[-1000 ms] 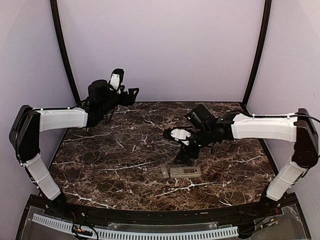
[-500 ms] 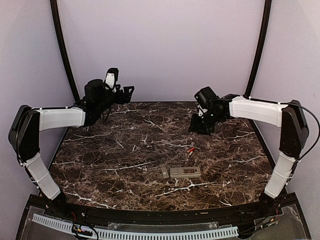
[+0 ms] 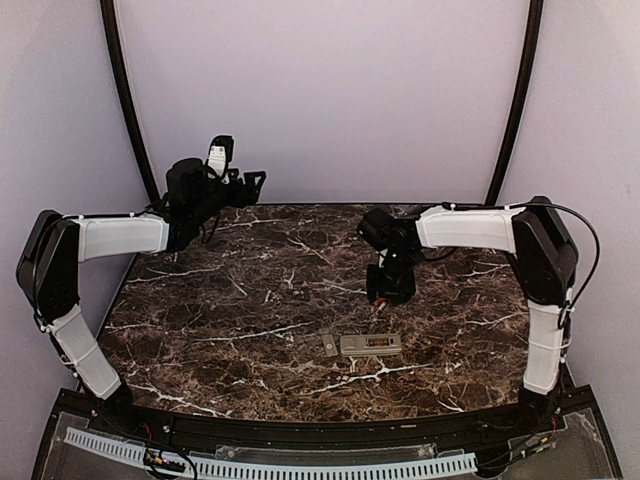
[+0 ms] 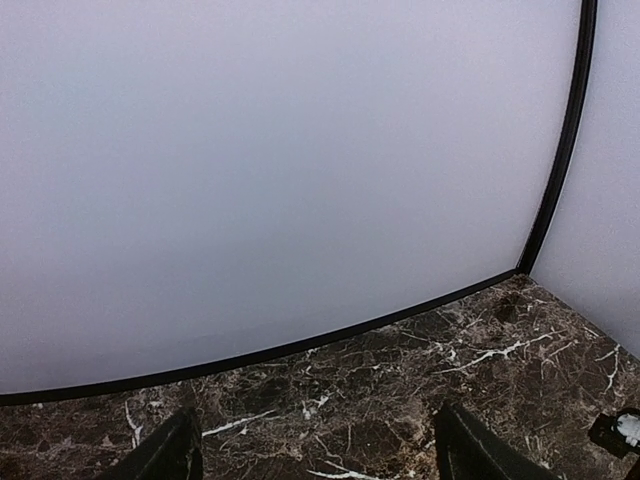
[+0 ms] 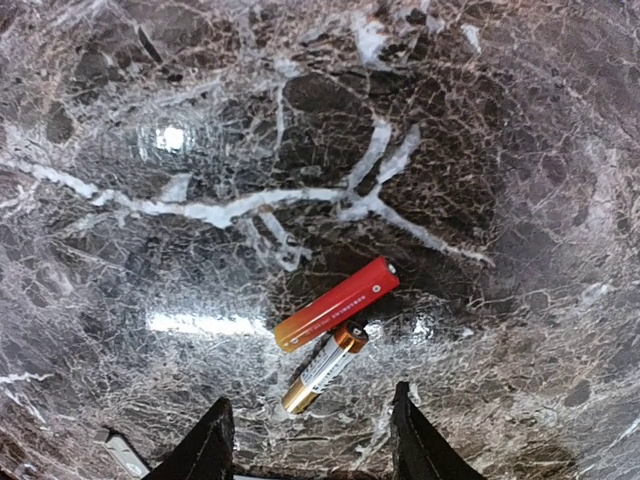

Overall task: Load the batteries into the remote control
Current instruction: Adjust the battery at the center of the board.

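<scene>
The remote (image 3: 370, 345) lay flat, grey back up with its recess showing, lengthwise along the near edge, close to that edge's middle. Farther in, right of centre, a red battery (image 5: 337, 303) and a gold battery (image 5: 323, 368) lay flat, close together.

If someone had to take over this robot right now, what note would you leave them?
Left hand: open, empty, raised near the back wall.
Right hand: open, empty, hovering over a red battery and a gold battery lying close together on the table.
Remote: on the table nearer the arm bases, a grey piece beside it.
Done: neither battery loaded.
Left: grasp each battery and seat it in the remote.
</scene>
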Action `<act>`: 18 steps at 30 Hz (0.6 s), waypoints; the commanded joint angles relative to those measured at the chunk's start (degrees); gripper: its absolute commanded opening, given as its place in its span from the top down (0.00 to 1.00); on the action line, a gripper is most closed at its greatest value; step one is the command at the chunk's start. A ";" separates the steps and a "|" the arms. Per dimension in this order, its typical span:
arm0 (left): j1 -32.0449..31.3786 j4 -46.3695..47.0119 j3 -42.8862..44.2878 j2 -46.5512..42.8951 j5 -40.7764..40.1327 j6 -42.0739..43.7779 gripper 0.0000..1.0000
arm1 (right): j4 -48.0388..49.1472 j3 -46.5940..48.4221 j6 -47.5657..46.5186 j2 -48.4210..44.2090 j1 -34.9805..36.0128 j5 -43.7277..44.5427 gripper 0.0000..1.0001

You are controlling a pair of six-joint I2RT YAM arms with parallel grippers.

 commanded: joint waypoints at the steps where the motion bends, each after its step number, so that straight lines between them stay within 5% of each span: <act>1: 0.35 1.30 -0.78 -1.11 0.77 -0.12 0.21 | -0.52 1.01 0.50 1.80 0.51 1.93 0.51; 18: 0.52 1.38 -0.94 -1.60 0.70 0.46 0.21 | 0.22 -0.39 -1.02 4.05 0.65 0.56 0.67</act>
